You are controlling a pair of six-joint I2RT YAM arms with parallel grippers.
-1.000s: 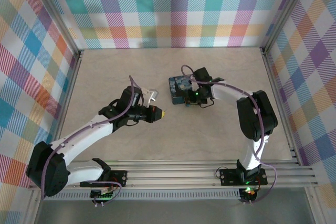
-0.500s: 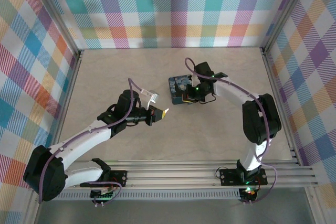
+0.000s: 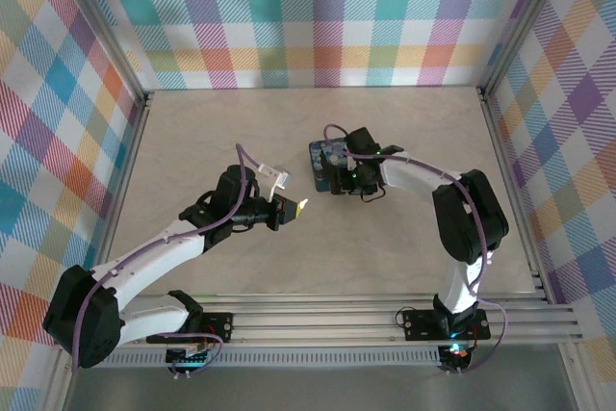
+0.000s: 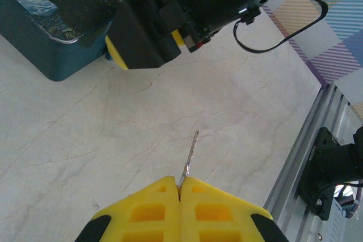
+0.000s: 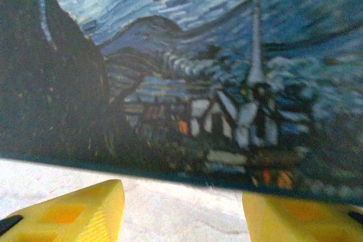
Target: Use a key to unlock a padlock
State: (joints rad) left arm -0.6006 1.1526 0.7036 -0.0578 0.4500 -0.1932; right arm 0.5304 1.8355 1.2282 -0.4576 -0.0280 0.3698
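— How is the left claw point(image 4: 179, 184)?
— Clenched on the key point(image 4: 191, 156); the thin blade sticks out from between its yellow fingers point(image 4: 150, 211), above the pale bench point(image 4: 74, 134); it points toward the starry-night tin point(image 4: 39, 32) but stays apart from it.
— And the right claw point(image 5: 182, 205)?
— Released; its two fingers stand wide apart, low against the tin's painted face; whether they touch it, I cannot tell.
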